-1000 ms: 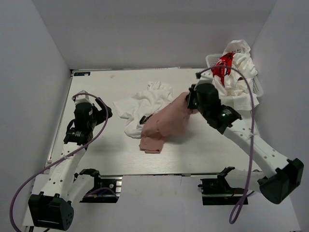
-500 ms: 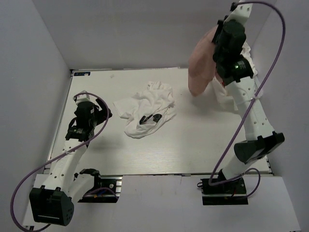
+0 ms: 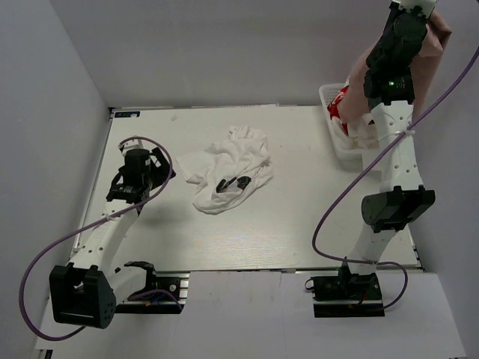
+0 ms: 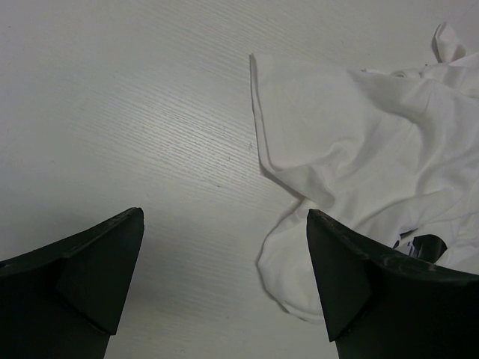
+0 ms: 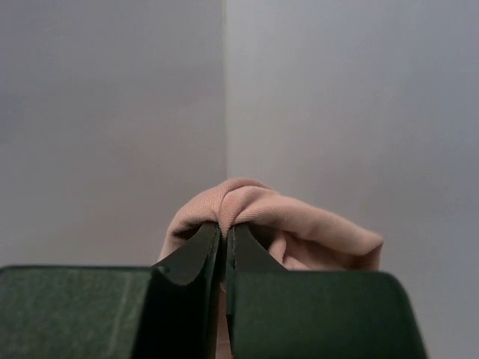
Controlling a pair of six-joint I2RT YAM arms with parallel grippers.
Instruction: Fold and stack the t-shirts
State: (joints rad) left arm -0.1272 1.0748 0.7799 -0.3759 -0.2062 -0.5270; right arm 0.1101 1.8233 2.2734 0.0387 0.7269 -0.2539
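A white t-shirt with small black marks (image 3: 228, 168) lies crumpled in the middle of the table; its left edge also shows in the left wrist view (image 4: 359, 142). My left gripper (image 3: 159, 169) is open and empty, low over bare table just left of this shirt (image 4: 224, 262). My right gripper (image 3: 416, 7) is raised high at the back right, shut on a fold of the dusty pink t-shirt (image 5: 299, 224). The pink shirt (image 3: 430, 52) hangs down beside the arm, above the basket. A white t-shirt with red print (image 3: 340, 105) lies in the basket.
The white lattice basket (image 3: 327, 93) stands at the table's back right corner, partly hidden by my right arm and the hanging pink cloth. Grey walls close in the back and both sides. The right wrist view shows only wall behind the cloth.
My right arm lifted the pink t-shirt off the table and swung it up and right, above the basket. The white shirt now lies uncovered. My left arm shifted slightly.
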